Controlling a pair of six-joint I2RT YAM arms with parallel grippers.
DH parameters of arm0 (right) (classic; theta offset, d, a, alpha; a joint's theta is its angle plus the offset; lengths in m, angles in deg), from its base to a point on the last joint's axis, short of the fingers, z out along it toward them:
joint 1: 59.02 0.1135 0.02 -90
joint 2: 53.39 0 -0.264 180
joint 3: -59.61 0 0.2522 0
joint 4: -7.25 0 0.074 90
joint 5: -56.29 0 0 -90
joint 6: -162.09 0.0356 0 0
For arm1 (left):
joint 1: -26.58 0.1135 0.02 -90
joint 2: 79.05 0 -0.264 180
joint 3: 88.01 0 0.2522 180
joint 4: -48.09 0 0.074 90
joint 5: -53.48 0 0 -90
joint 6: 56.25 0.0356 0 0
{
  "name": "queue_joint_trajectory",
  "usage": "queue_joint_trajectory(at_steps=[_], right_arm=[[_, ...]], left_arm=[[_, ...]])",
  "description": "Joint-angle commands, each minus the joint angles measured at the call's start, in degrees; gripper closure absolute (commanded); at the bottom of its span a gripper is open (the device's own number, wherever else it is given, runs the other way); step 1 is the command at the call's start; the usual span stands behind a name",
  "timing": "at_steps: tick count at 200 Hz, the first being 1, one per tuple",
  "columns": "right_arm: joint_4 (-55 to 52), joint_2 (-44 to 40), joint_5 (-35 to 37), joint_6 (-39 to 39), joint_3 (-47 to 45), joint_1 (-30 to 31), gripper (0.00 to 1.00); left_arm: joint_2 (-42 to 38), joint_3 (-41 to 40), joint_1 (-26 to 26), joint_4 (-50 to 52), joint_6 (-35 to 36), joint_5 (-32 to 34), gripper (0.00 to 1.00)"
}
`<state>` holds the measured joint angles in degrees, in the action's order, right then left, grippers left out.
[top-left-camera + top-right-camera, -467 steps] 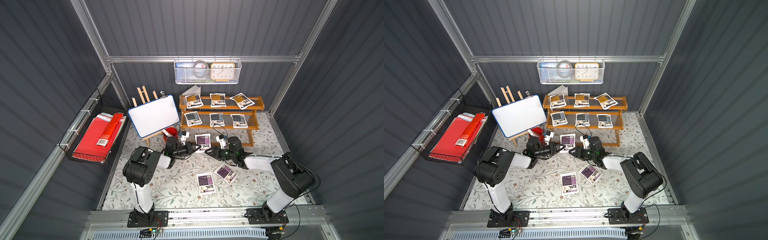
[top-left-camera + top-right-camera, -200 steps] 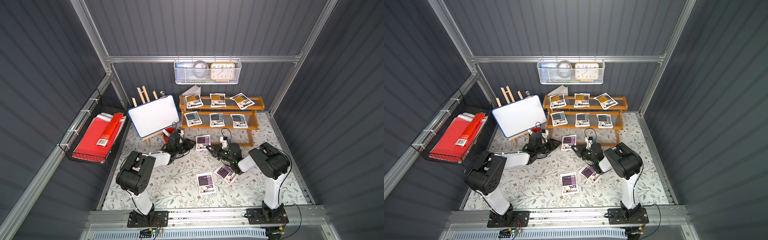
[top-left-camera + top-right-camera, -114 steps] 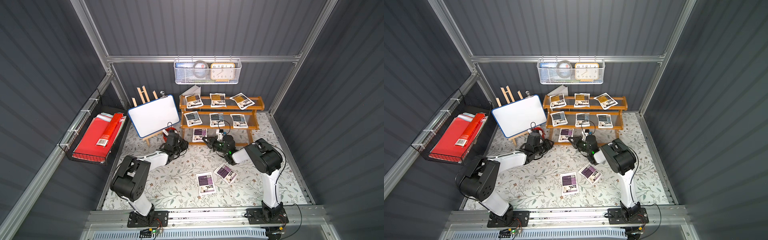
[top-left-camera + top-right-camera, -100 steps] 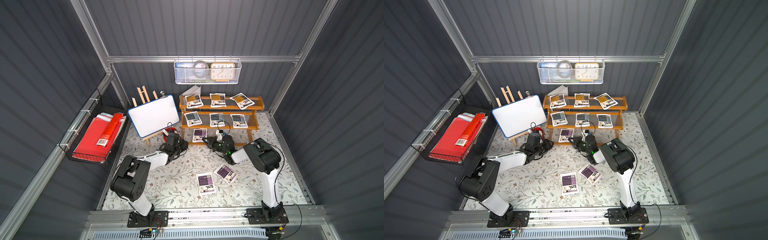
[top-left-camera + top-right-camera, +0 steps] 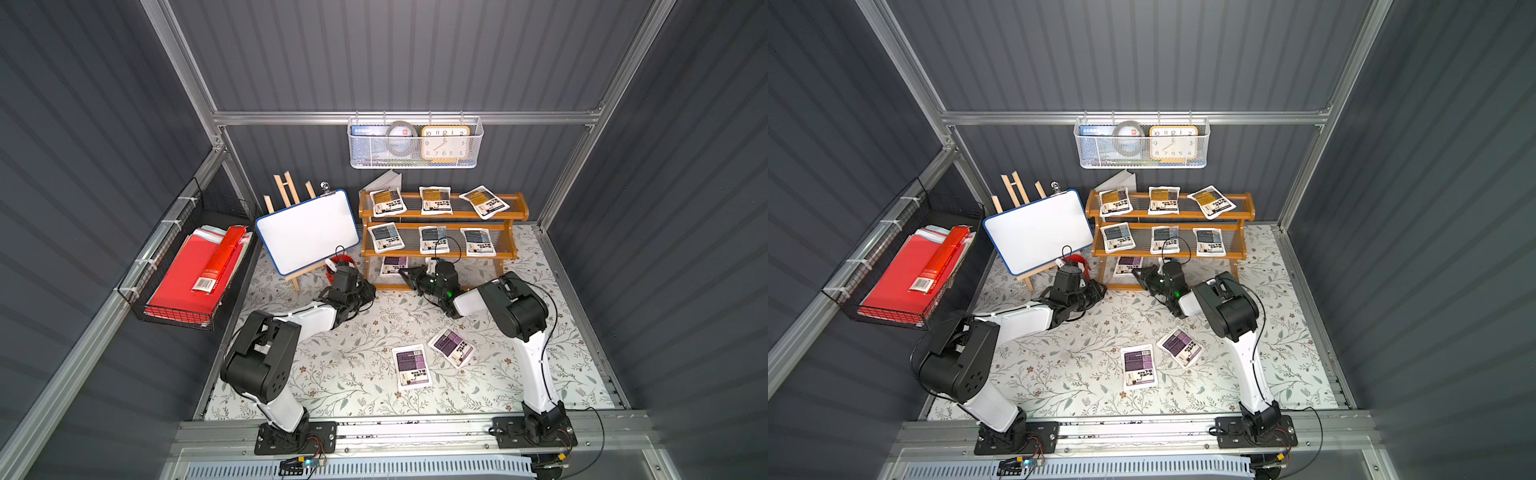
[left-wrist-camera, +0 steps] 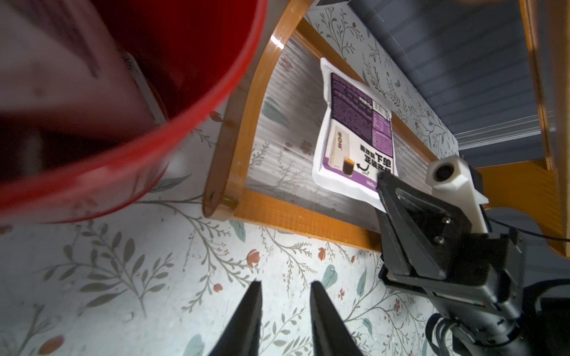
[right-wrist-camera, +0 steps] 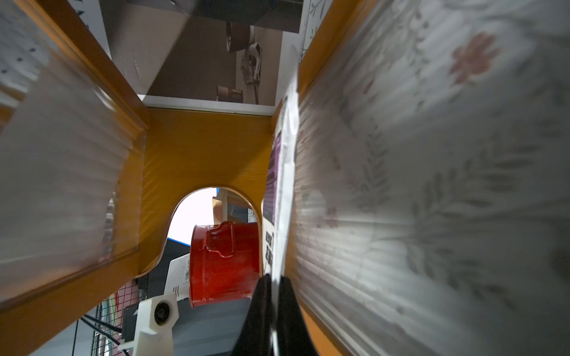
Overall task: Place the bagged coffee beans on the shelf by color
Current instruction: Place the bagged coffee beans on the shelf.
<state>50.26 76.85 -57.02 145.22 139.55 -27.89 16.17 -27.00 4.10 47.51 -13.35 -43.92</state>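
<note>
The shelf (image 5: 440,215) (image 5: 1167,216) holds three amber bagged coffee beans on its top tier and three blue-grey ones on the middle tier. A purple bag (image 5: 394,264) (image 5: 1128,264) (image 6: 354,132) (image 7: 277,172) lies on the bottom tier, at its left end. My right gripper (image 5: 405,275) (image 5: 1139,274) (image 7: 275,279) reaches under the middle tier, shut on that bag's near edge. My left gripper (image 5: 368,293) (image 5: 1098,289) (image 6: 285,282) hovers over the floor just left of the shelf, open and empty. Two more purple bags (image 5: 411,368) (image 5: 451,347) lie on the floor in front.
A red bucket (image 5: 338,262) (image 6: 123,92) (image 7: 223,262) stands between the shelf's left end and the whiteboard on its easel (image 5: 307,230). A black wire basket with red folders (image 5: 195,270) hangs on the left wall. A white mesh basket (image 5: 415,145) hangs above the shelf.
My right gripper has carried the purple bag from my left gripper onto the shelf's bottom tier. My left arm let it go and drew back toward the red bucket.
</note>
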Motion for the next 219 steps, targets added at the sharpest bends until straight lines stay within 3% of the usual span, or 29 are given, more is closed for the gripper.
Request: queue_joint_trajectory(at_steps=[1,22,53,99,145,154,185,219], right_arm=[[-4.1,1.9,-1.6,-0.3,2.1,1.2,0.74],[-5.6,0.5,-0.1,-0.3,0.6,1.5,0.54],[-9.2,-4.4,2.6,-1.2,-4.1,1.4,0.44],[-21.4,-13.3,6.1,-6.1,-10.6,1.3,0.42],[-39.8,-26.4,5.4,-25.2,-16.0,1.9,0.43],[-44.4,-29.4,4.5,-30.6,-16.5,2.4,0.43],[-61.0,-39.5,5.5,-46.7,-18.3,8.1,0.45],[-71.8,-47.1,7.3,-51.9,-20.9,16.5,0.49]], left_arm=[[-1.1,0.5,0.1,1.4,1.4,0.0,0.68],[-0.8,0.8,0.1,1.2,1.3,-0.3,0.67],[-0.3,1.3,0.1,1.3,2.0,-1.1,0.67],[0.6,2.1,0.1,1.7,3.2,-2.3,0.64],[1.0,3.9,0.0,7.1,10.4,-6.8,0.58],[1.1,3.8,-0.2,8.9,12.5,-10.5,0.57],[1.5,1.9,-1.5,12.6,16.6,-16.5,0.56],[3.2,2.9,-7.0,17.2,19.5,-16.0,0.55]])
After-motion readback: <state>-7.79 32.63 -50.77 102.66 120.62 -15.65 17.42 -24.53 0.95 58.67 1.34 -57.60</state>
